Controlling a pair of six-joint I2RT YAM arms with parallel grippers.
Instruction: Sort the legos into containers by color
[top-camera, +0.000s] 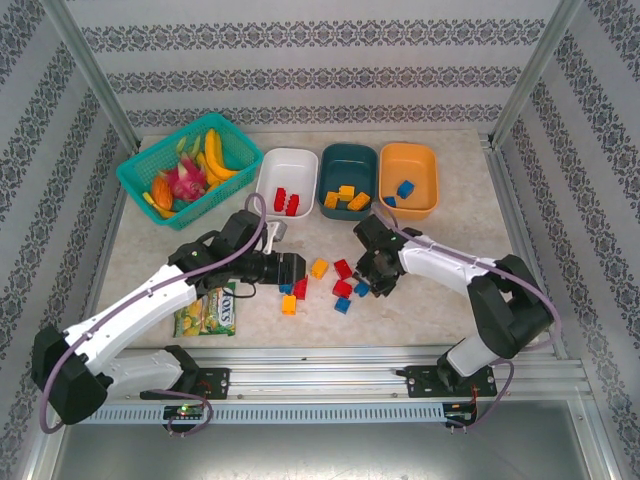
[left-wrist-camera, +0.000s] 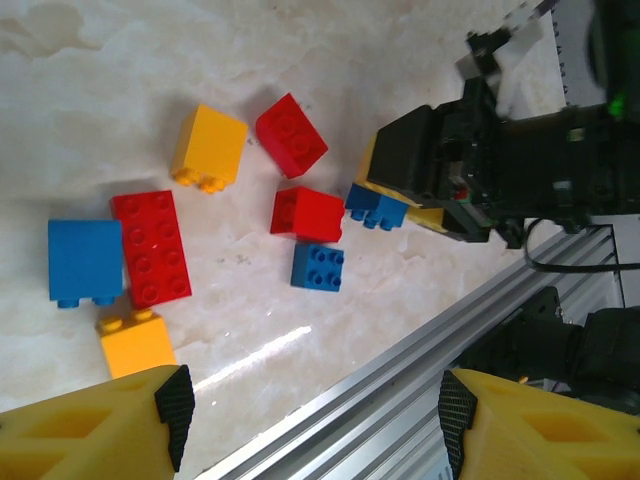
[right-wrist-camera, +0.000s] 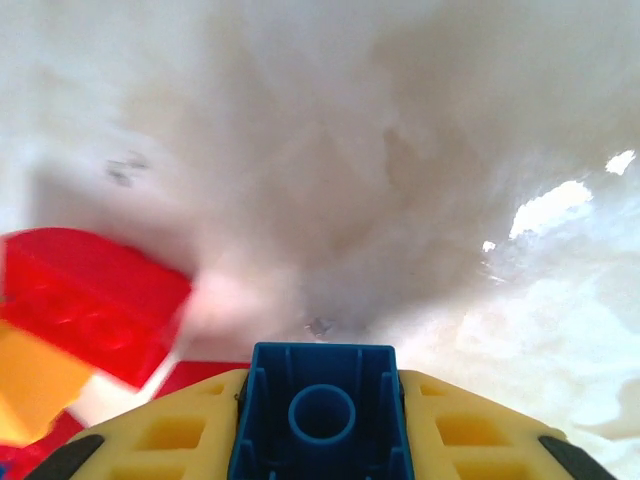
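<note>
— What was recorded from the camera overhead?

— On the pale marbled tabletop (top-camera: 470, 225), three smooth rounded plastic tubs were lined up along the far side. A white tub (top-camera: 290, 165) had red bricks in it, a dark teal tub (top-camera: 348, 163) had orange-yellow ones, and an orange tub (top-camera: 425, 168) had blue ones. A teal lattice basket of fruit (top-camera: 140, 165) was set to their left, and a green snack packet (top-camera: 207, 310) lay near the front edge. The loose studded plastic legos (top-camera: 342, 288), red, blue and orange-yellow, were scattered between the left pincer (top-camera: 295, 272) and the right pincer (top-camera: 370, 282).

— And from the left wrist?

— The left pincer (left-wrist-camera: 315, 420) was seen spread wide, with nothing between its black pads (left-wrist-camera: 175, 400). Beyond it, seven loose bricks were counted on the tabletop, among them a long red brick (left-wrist-camera: 150, 248) just beside a square blue brick (left-wrist-camera: 84, 262). Farther off, the right pincer (left-wrist-camera: 395, 190) was found pinching a small blue studded brick (left-wrist-camera: 377, 205) low over the tabletop.

— And from the right wrist?

— That small blue studded brick (right-wrist-camera: 320, 410) was shown clamped between the yellow fingers (right-wrist-camera: 170, 430), its hollow underside turned to the camera. A blurred red brick (right-wrist-camera: 90, 300) and a blurred orange-yellow brick (right-wrist-camera: 30, 390) were made out at the left. Whether the held brick touched the tabletop could not be told.
</note>
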